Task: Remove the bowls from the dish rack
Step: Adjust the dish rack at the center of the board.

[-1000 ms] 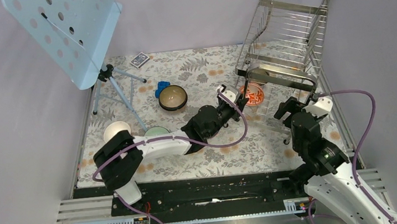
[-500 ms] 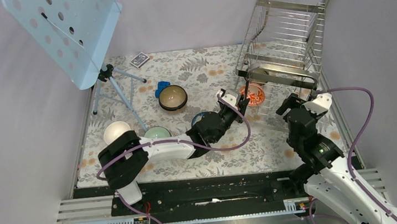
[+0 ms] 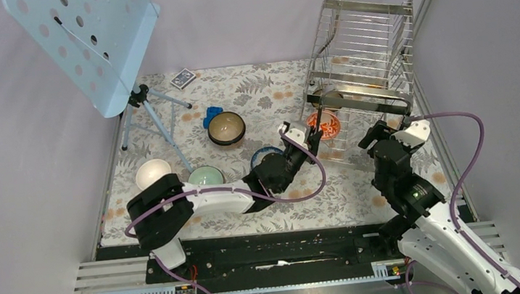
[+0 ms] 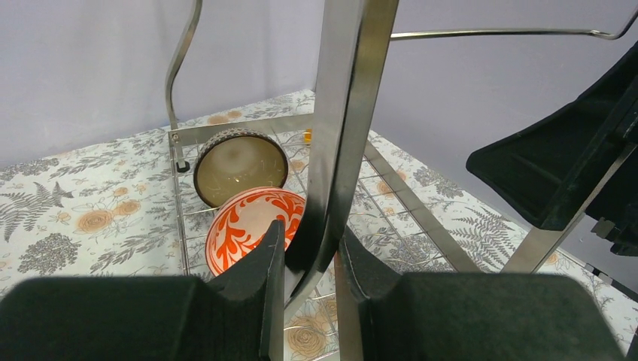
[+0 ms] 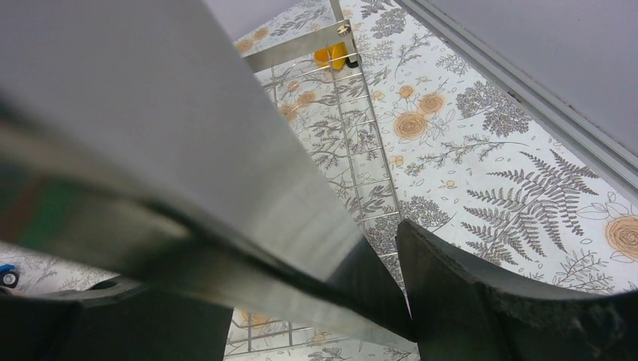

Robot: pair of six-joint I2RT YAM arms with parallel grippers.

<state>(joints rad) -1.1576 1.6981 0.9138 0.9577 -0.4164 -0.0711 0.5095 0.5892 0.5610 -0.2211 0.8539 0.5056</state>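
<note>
The steel dish rack (image 3: 367,48) stands tilted at the back right. My left gripper (image 3: 312,136) is shut on its front left post; in the left wrist view the gripper (image 4: 310,263) pinches that post (image 4: 342,128). My right gripper (image 3: 387,135) is open around the rack's front right bar, which fills the right wrist view between its jaws (image 5: 323,286). An orange-red bowl (image 4: 252,226) and a pinkish-brown bowl (image 4: 239,162) lean on the lower tier. On the mat sit a white bowl (image 3: 152,173), a pale green bowl (image 3: 205,174), a dark brown bowl (image 3: 227,128) and a blue-and-white bowl (image 3: 264,154), half hidden by my left arm.
A pale blue perforated music stand (image 3: 85,41) on a tripod stands at the back left. A card deck (image 3: 183,78) and a small blue object (image 3: 213,115) lie on the flowered mat. Walls close in behind and right of the rack. A small yellow piece (image 5: 331,54) sits by the rack's far corner.
The rack has swung left and stands more upright, with my left gripper still closed on its front. Both arms moved slightly left with it.
</note>
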